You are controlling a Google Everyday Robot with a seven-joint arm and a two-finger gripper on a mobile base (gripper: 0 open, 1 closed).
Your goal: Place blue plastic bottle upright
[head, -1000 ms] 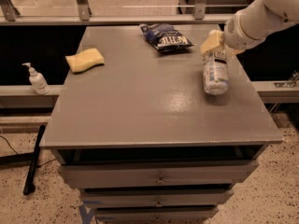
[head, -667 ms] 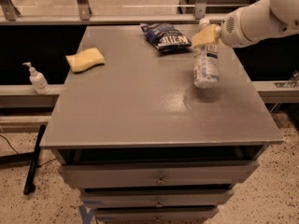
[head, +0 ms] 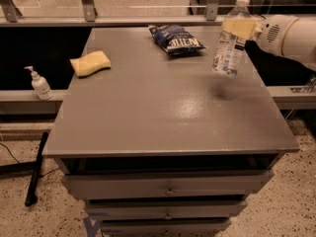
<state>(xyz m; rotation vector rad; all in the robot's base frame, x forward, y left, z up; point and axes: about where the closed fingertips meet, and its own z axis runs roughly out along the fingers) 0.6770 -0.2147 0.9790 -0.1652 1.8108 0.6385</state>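
Observation:
The blue plastic bottle point(head: 230, 42) is clear with a white cap at the top and a white label with dark print. It hangs nearly upright, slightly tilted, in the air above the right side of the grey table point(head: 148, 112). Its shadow lies on the table below it. My gripper point(head: 239, 27) comes in from the right on a white arm and is shut on the bottle's upper part, just below the neck.
A dark blue chip bag point(head: 176, 38) lies at the back middle of the table. A yellow sponge point(head: 90, 63) lies at the back left. A white pump-dispenser bottle point(head: 39, 83) stands on a ledge to the left. Drawers sit under the tabletop.
The bottle has been lifted off the table and is now nearly upright, cap up. The gripper has risen with it.

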